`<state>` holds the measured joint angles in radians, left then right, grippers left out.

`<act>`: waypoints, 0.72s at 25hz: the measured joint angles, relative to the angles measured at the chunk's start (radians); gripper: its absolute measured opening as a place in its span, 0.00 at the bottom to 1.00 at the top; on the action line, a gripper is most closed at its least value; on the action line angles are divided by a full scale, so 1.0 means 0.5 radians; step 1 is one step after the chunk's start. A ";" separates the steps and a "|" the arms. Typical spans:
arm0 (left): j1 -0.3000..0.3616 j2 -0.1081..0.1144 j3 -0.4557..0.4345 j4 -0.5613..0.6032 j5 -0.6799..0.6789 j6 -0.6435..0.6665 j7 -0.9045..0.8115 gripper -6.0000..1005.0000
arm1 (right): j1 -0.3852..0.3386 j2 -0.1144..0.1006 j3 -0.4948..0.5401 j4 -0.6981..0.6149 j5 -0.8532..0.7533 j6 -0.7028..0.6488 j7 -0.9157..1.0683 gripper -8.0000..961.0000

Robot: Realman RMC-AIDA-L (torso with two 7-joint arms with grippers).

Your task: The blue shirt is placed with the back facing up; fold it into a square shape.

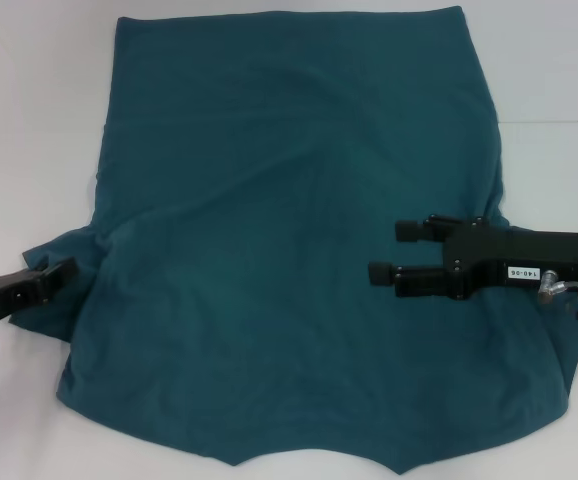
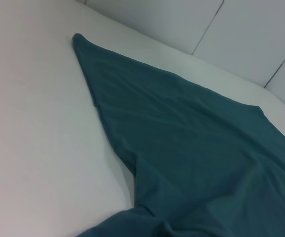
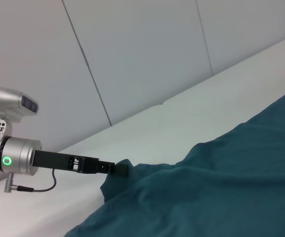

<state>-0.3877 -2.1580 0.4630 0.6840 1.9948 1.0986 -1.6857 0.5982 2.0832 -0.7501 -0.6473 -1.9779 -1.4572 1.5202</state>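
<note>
Both grippers are in play over the large dark teal-blue soft cotton shirt [image 1: 289, 250], which lies spread flat on the white table [image 1: 29, 120], plain side up, hem at the far edge and neckline nearest the robot. No fold shows yet, so I judge the task barely begun: the sides, sleeves and length all remain to be folded before anything square appears (the cloth is only lightly rumpled).

On the robot's right, the black right gripper [image 1: 389, 251] reaches inward above the shirt's right half, its two square-tipped fingers [image 1: 409, 230] apart with nothing between them.

At the shirt's left sleeve, the black left gripper [image 1: 64, 270] sits right at the cloth's edge; the right wrist view shows its tip [image 3: 120, 169] meeting a raised bit of fabric, but whether it is clamped on the sleeve I cannot tell.

Smallest of all, a white label [image 1: 516, 272] on the right gripper's body carries tiny digits, seemingly "140-06". No lettering shows on the shirt.
</note>
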 joint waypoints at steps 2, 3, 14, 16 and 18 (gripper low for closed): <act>-0.002 0.003 -0.001 0.000 0.000 -0.005 -0.005 0.27 | 0.000 0.000 0.001 0.000 0.000 0.000 0.000 0.98; -0.003 0.005 -0.002 0.002 0.000 -0.013 -0.011 0.24 | 0.000 0.000 0.002 0.000 0.001 0.000 0.000 0.98; -0.028 0.047 -0.016 0.070 0.080 -0.108 -0.044 0.03 | 0.028 0.006 0.045 0.087 0.015 0.028 -0.009 0.98; -0.035 0.057 -0.017 0.092 0.099 -0.146 -0.053 0.01 | 0.038 0.006 0.046 0.112 0.028 0.038 -0.014 0.98; -0.046 0.068 -0.018 0.110 0.104 -0.192 -0.055 0.01 | 0.043 0.006 0.046 0.126 0.035 0.047 -0.017 0.98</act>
<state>-0.4106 -2.1240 0.4541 0.7390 2.0467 1.0028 -1.7134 0.6198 2.0863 -0.7270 -0.5841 -1.9605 -1.4337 1.5119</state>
